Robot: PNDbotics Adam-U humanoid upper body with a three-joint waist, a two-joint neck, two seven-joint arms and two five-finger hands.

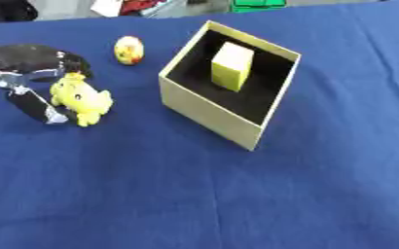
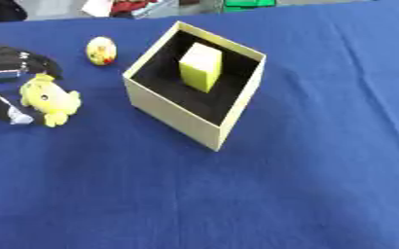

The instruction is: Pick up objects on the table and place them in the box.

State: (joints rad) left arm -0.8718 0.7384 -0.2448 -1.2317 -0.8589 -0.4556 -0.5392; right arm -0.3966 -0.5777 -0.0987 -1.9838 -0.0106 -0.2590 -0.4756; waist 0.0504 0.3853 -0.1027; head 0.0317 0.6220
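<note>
Nearest you, the blue tablecloth (image 1: 194, 194) lies bare across the whole front of the table.

Further in, at your left edge, your left hand (image 1: 28, 73) reaches in from the side and is open around the yellow plush toy (image 1: 81, 98). A black thumb (image 1: 34, 108) sits on the near side of the toy and the darker fingers (image 1: 41, 54) arch over its far side, so the toy sits between them, not yet gripped. The toy looks to be resting on the cloth. Your right hand does not show in either view.

To the right of the toy and well apart from it stands the open cardboard box (image 1: 205, 114), turned so that 1 corner points toward you. Its inside is black, and 1 yellow block (image 1: 232, 66) already stands in it, toward the far side.

Beyond the toy, left of the box's far corner, a small yellow ball with a red mark (image 1: 129, 50) lies on the cloth, untouched and clear of both the hand and the box.
</note>
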